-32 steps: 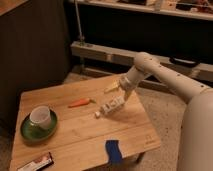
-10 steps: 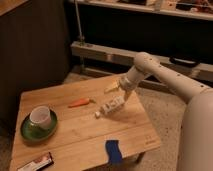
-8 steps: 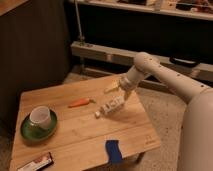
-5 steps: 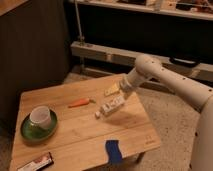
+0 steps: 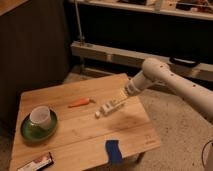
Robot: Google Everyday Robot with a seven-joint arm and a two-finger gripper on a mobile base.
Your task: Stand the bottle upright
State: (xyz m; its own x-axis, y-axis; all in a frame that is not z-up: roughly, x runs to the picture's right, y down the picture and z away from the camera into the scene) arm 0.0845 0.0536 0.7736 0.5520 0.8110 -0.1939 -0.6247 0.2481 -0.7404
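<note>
The bottle lies on its side on the wooden table, a little to the right of the middle of the top. Its long axis runs from about 8 o'clock to 2 o'clock in the camera view. The white end points to 8 o'clock, toward the front left of the table.

The gripper is well above the table at the 2 o'clock end of the bottle, so the bottle lies at 8 o'clock from it. The arm comes in from 2 o'clock, almost in one line with the bottle's axis. The fingers stand apart, nearly as wide as they go. Whether they already touch the bottle's sides, I cannot tell; gripper and bottle are both pale and run into each other here.

In my judgement this line-up is what the next move depends on. The fingers must close across the short width of the bottle near its upper end, and then the wrist must swing that end up, so that the base comes down on the wood.

The carrot lies at 10 o'clock from the bottle, near but apart. The white cup on its green plate is well apart, at 9 o'clock.
</note>
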